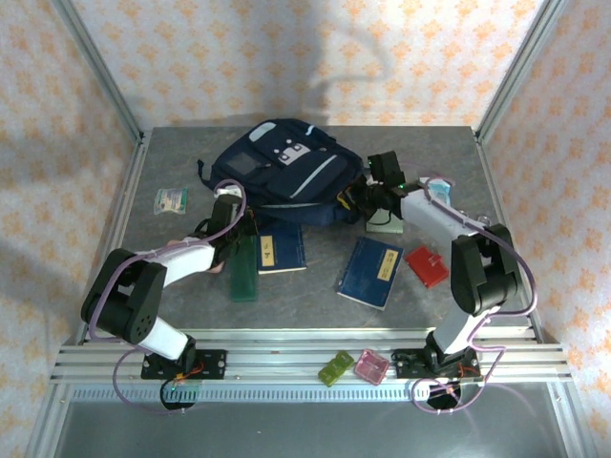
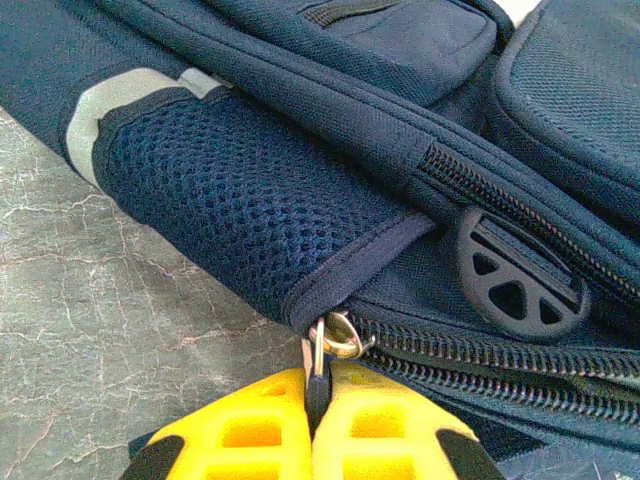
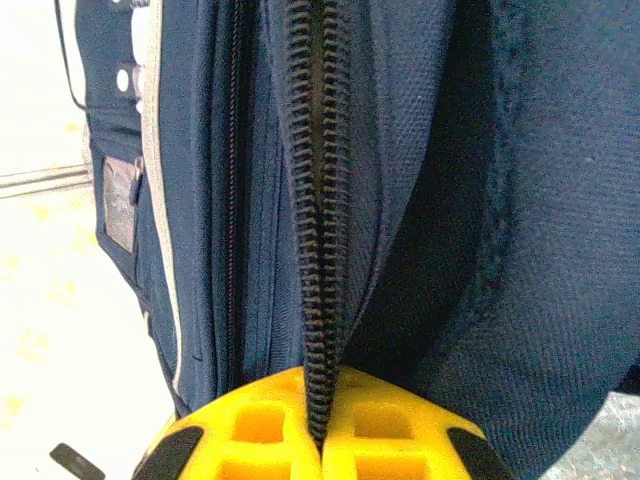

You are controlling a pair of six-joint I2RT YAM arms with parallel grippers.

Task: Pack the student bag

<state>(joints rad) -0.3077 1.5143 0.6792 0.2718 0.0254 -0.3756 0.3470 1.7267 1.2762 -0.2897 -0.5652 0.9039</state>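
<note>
Soft, even overhead light; faint grey shadows fall on the wall (image 1: 315, 67) behind the student bag (image 1: 282, 172). Wrist views render the bag's weave crisply. In the right wrist view, the area left of the bag is overexposed and blurred.

bare table (image 1: 449, 153) flanked the student bag (image 1: 286, 167) at both back corners; booklets (image 1: 370, 271) and a green case (image 1: 244, 269) crowded its front.
</note>
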